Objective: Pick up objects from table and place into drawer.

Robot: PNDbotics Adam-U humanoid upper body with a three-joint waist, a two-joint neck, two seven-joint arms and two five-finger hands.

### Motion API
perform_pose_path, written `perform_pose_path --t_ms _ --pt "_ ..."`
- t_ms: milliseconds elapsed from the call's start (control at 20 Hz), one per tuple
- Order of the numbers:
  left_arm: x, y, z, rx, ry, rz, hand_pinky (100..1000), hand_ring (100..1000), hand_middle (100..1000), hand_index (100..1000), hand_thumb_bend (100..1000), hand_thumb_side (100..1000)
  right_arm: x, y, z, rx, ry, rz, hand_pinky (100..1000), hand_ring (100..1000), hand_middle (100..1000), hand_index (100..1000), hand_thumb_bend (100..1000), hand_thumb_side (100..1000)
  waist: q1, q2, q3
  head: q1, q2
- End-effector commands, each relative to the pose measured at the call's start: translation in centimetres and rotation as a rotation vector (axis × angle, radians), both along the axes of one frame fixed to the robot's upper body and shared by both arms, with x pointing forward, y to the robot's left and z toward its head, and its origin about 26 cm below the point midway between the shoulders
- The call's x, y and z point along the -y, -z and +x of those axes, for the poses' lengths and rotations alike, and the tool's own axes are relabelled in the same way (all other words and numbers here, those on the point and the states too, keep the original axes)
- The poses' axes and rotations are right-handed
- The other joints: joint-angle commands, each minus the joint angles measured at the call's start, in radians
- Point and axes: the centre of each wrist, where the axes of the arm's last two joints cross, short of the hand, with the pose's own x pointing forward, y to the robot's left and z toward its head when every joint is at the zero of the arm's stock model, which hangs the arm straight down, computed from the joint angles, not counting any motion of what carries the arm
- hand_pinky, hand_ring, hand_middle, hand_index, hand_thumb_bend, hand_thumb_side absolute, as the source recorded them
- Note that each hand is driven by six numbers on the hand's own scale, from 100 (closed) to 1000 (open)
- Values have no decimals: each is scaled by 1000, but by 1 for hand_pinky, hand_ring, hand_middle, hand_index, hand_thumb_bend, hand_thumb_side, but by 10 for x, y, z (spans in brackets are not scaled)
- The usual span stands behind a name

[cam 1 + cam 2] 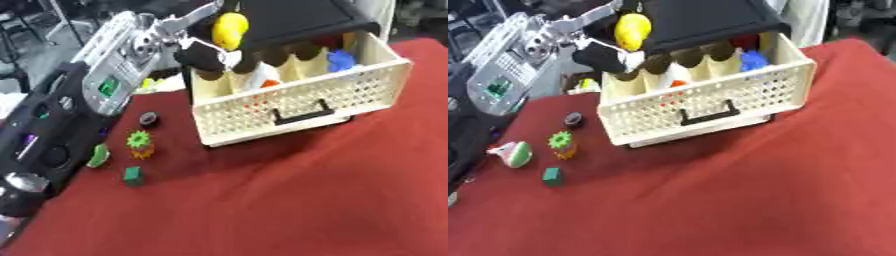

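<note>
the left hand is clamped on a yellow object above the drawer; only the right eye view shows the pink-green piece whole.

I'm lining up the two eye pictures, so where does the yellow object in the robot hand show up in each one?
Left eye view: the yellow object sits top centre, held over the drawer's back left corner.
Right eye view: the yellow object sits further left, upper left of centre, at that same corner.
Shared landmark: the black handle on the front of the cream drawer.
</note>
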Motion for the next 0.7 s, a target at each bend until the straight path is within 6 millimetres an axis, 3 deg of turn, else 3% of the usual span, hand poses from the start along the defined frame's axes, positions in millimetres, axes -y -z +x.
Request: perform_pose_path --t_ms 50,250,350,450,550,600,650,700 --pt "-2 -10 -2 21 -4 -4 100 205 220 714 100 290 2 -12 -3 20 12 -30 565 452 392 619 100 1000 -10 -21 1 -5 -2" --pt "-5 -5 2 5 -21 3 100 220 237 722 100 330 3 -12 -3 18 14 -30 565 451 391 618 100 1000 -10 -20 1 -7 -2" --pt "-6 -5 3 5 -27 2 100 248 265 740 100 400 3 -12 -3 17 16 -30 565 450 391 618 100 1000 -9 -19 2 -8 -2" --pt "-8 -4 4 7 -38 7 158 309 328 768 100 506 3 -11 -3 16 18 -30 564 450 390 618 100 1000 -9 -19 4 -8 0" --pt "-9 -4 5 11 -53 18 236 388 414 782 100 568 3 -11 -4 16 20 -30 564 449 390 618 100 1000 -9 -19 4 -9 1" --pt "-9 -4 5 14 -59 24 337 488 514 794 100 619 3 -11 -4 16 21 -29 564 449 390 617 100 1000 -8 -19 4 -9 1" --pt "-10 -4 5 17 -63 30 385 524 557 800 100 634 3 -11 -4 16 22 -28 563 449 390 617 100 1000 -8 -19 4 -10 1" --pt "-10 -4 5 21 -63 35 493 620 673 839 100 684 3 -11 -4 16 23 -28 563 449 390 617 100 1000 -8 -19 4 -10 1"
